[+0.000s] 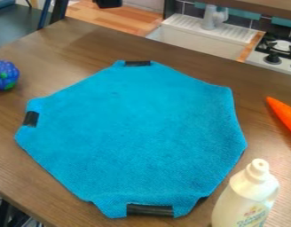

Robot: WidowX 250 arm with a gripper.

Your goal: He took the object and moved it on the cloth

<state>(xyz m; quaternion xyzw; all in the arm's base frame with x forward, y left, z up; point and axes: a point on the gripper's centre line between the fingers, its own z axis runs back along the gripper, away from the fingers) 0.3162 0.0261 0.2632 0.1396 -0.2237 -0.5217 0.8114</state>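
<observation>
At the top edge, left of centre, a small black object (108,3) shows, far back from the cloth. The blue cloth (136,137) lies spread over the middle of the brown table, with black tape strips at its edges and nothing on it. Around it lie a blue-purple, bumpy toy with green spots (4,75) at the left edge, an orange carrot-like toy (284,114) at the right edge, and an upright whitish bottle (245,197) at the lower right. None of these is on the cloth.
Behind the brown table (76,44) stand a white sink (192,40) with a grey faucet (214,17) and a stove (275,55) at the upper right. Dark and blue uprights rise at the upper left.
</observation>
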